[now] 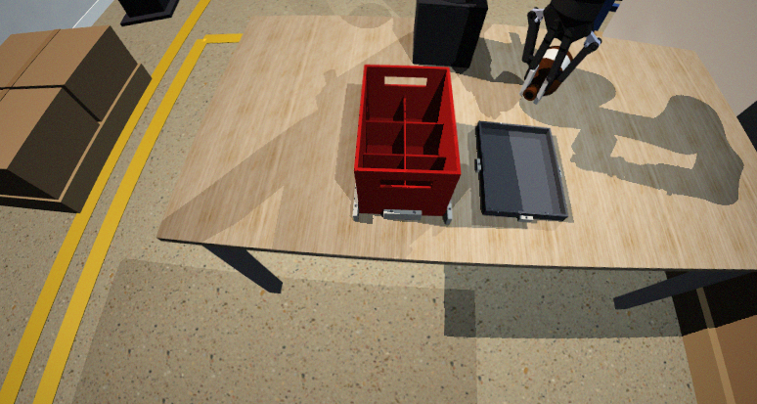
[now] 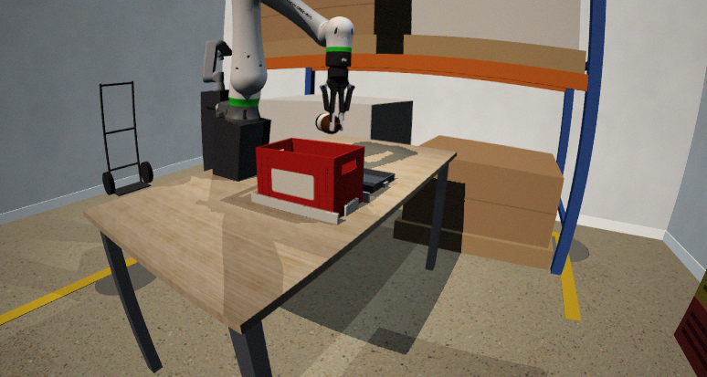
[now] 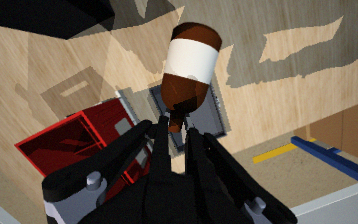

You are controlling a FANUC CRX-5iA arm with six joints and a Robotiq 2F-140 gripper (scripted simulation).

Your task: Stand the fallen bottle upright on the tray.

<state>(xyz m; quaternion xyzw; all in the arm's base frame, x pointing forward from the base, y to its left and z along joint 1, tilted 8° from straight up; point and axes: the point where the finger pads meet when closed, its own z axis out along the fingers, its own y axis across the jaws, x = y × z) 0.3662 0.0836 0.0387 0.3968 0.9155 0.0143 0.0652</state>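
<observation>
My gripper (image 1: pixel 530 95) (image 2: pixel 336 126) (image 3: pixel 175 116) is shut on the neck of the brown bottle (image 1: pixel 565 60) (image 2: pixel 326 122) (image 3: pixel 192 61), which has a white label. The bottle is held in the air, lying nearly on its side, with its base away from the fingers toward the back of the table. The dark tray (image 1: pixel 529 173) (image 2: pixel 378 179) (image 3: pixel 215 120) lies level on the table, in front of and below the gripper, with nothing in it. The red crate (image 1: pixel 371 195) (image 2: pixel 323 186) (image 3: pixel 105 112) stands level beside the tray.
The crate has divided compartments and a tall rim; light metal stops (image 1: pixel 402 214) stand at its foot. Small stops also touch the tray's sides. The black robot pedestal (image 1: pixel 444 35) (image 2: pixel 239 149) stands behind the crate. A blue and orange rack and cardboard boxes (image 2: pixel 514 182) stand beyond the table.
</observation>
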